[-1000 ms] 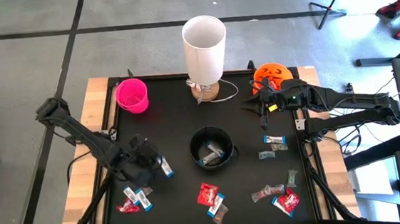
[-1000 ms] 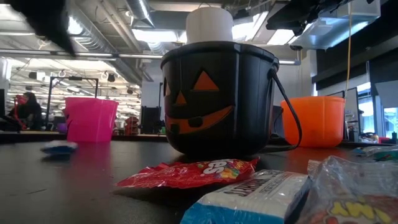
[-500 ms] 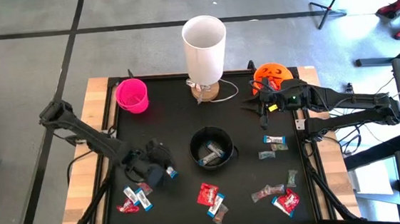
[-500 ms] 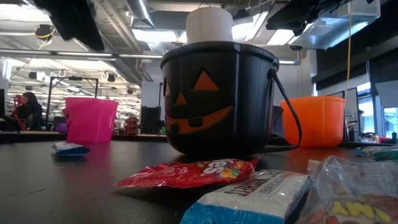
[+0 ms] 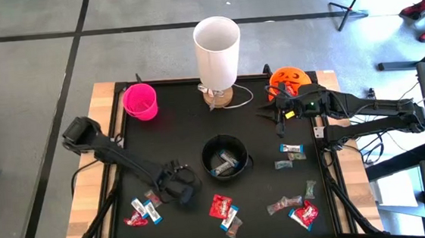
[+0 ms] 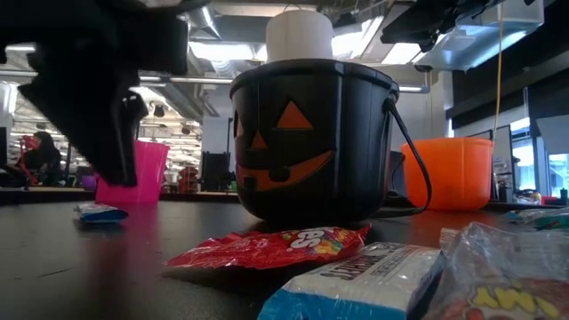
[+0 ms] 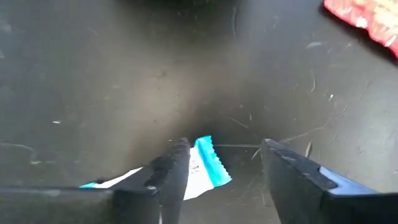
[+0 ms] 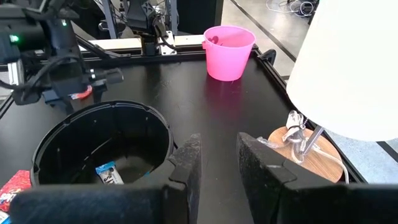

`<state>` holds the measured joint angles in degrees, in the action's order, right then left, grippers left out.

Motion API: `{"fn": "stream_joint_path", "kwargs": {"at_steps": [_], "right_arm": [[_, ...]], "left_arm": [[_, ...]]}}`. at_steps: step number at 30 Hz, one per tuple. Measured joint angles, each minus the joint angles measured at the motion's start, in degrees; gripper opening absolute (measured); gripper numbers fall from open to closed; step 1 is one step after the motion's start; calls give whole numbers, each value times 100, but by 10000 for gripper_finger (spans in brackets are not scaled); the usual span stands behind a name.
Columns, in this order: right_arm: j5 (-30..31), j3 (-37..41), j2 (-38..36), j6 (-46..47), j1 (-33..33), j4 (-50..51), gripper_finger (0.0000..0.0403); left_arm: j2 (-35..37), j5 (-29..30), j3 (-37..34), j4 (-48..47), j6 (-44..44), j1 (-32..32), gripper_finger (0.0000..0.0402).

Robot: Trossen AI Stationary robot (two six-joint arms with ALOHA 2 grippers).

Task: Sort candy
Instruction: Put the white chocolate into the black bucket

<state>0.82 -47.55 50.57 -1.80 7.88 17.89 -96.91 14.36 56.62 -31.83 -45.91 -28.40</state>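
Centring matters — left pincer (image 7: 221, 171), spread above a blue-and-white candy (image 7: 202, 165) on the tabletop (image 7: 93, 81), should straddle it before closing.

My left gripper (image 7: 225, 163) fingers stand apart above the black table (image 7: 112, 81). A blue-and-white candy bar (image 7: 202, 168) lies beneath my one finger (image 7: 171, 171). A red packet (image 7: 367, 22) lies well apart.

Bright overhead light — left wrist view blurred.

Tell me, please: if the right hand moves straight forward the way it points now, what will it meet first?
Probably the pink bucket: it sits ahead of the right hand, across the table. Depth is hard to judge, so the hand might pass its rim.
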Motion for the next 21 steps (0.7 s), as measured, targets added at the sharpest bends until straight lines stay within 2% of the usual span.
{"fn": "stream_joint_path", "kwargs": {"at_steps": [12, 17, 21], "right_arm": [[0, 214, 2, 0, 0, -168, 99], [2, 305, 2, 0, 0, -186, 99], [1, 310, 1, 0, 0, -188, 99]], "left_arm": [[-444, -3, 10, -55, 17, -15, 195], [-548, 32, 15, -31, 98, -17, 173], [-550, -34, 15, -44, 146, -10, 136]]}}
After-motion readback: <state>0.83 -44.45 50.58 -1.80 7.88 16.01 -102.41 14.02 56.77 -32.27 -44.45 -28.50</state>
